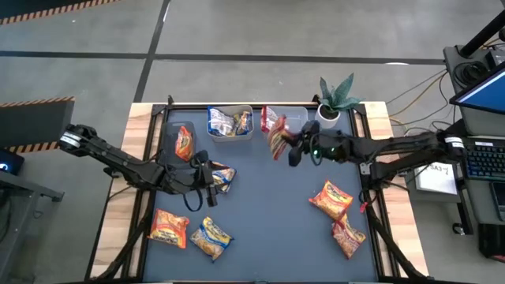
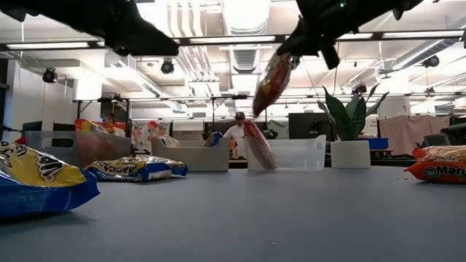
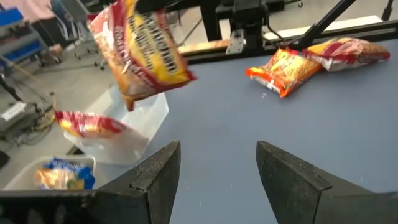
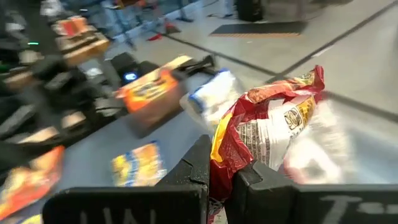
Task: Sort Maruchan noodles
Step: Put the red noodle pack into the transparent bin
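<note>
Overhead, right end effector clamped on red noodle packet; left end effector open, empty.

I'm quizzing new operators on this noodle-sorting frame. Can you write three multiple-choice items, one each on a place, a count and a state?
1. Where is the red crinkly plastic noodle packet held by the right gripper?
A. in the air beside the rightmost clear plastic tub
B. flat at the table's front edge
C. on the potted plant

2. How many clear tubs stand along the far edge?
A. one
B. three
C. five

3. How is the left gripper?
A. open and empty
B. shut on a blue packet
C. holding a tub

Answers: 1 A, the low view shows it hanging beside that tub; 2 B, the high view shows three; 3 A, its fingers stand apart over bare mat.
</note>
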Robot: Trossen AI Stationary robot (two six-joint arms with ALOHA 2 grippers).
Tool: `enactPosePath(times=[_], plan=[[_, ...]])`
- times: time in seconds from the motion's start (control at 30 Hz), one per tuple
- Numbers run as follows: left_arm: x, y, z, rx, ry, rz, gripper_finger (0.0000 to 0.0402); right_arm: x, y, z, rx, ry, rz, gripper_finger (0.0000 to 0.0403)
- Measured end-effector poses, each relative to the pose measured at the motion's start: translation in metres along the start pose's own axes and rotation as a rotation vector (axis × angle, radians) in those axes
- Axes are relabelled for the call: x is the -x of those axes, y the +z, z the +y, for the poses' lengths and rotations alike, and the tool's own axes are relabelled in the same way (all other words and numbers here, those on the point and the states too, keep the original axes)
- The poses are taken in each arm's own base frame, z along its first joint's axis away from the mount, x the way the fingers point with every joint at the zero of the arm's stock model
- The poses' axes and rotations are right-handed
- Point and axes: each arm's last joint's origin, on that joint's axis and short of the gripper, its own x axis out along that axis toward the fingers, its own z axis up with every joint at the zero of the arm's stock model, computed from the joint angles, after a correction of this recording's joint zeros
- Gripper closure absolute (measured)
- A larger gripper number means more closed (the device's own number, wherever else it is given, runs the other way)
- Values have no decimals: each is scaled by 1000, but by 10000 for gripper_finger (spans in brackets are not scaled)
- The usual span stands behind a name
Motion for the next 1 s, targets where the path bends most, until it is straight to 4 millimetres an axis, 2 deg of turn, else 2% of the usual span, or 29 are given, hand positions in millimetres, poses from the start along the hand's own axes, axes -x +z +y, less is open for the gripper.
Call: enactPosePath(times=[0.17,0.33,0.57,1.0], plan=[[0,11,1,-58,3,-27,208,1,14,-26,29,-106,-21,394],[-1,19,3,-156,13,-46,208,-16,12,-50,73,-221,17,394],[-7,20,15,-202,69,-37,208,-47,-1,-77,120,-334,75,394],[-14,18,30,-244,133,-9,208,-94,-38,-93,209,-457,112,394]])
